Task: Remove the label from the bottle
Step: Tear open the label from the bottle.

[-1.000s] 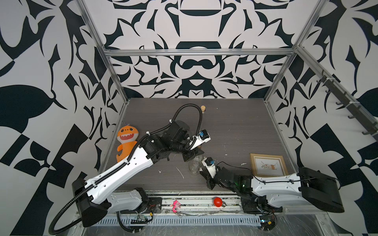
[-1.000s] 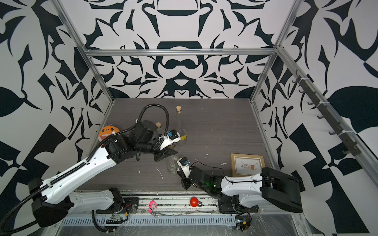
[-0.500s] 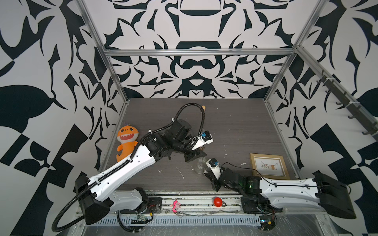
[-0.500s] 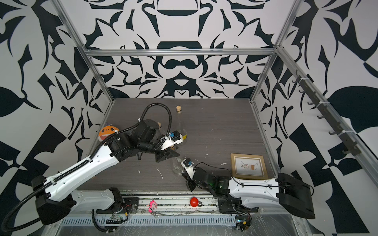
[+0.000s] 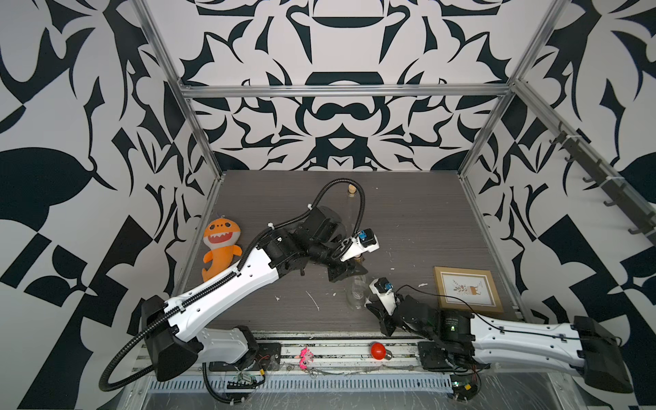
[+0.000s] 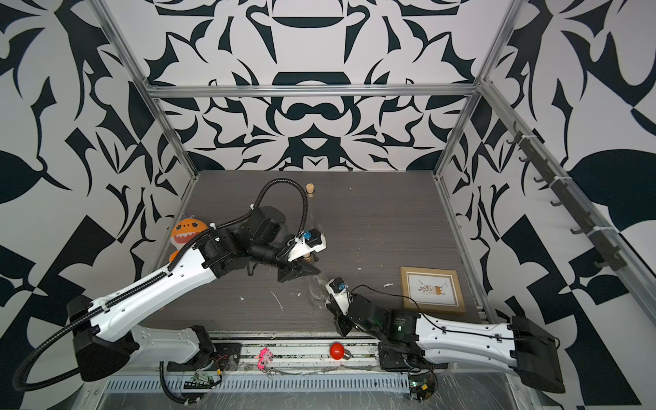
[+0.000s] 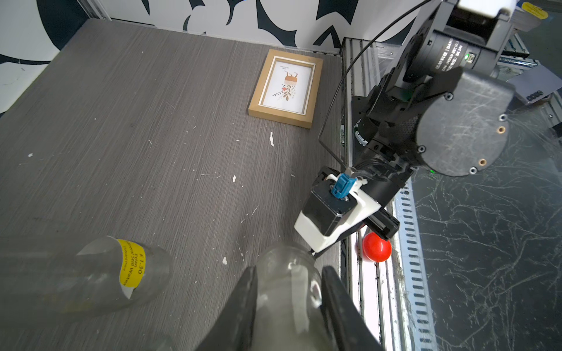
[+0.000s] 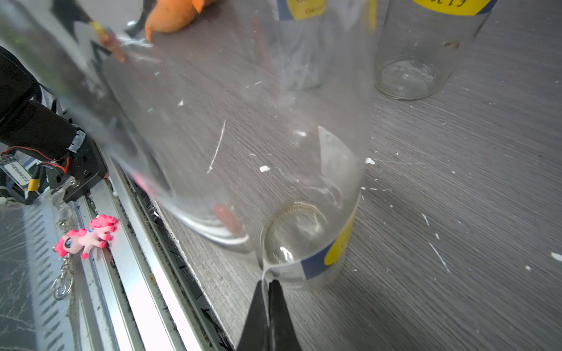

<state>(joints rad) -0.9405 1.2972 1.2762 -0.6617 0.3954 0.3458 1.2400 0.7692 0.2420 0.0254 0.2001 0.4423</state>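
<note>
the right end effector [image 8: 269,291], jaws together on the lifted white edge of the label [image 8: 307,267], has drawn back a little toward the picture frame [image 5: 466,287]. the left end effector [image 7: 289,273] stays clamped on the bottle [image 5: 356,293], which it holds by the neck over the front middle of the table. the peel looks only begun, since most of the label still wraps the glass.

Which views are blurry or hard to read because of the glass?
Right wrist view: the bottle is smeared, warping the table behind it, while the label edge at the right gripper is sharp. Left wrist view: the second bottle softens toward the frame edge. Both top views: sharp, but the bottle barely shows against the table.
</note>
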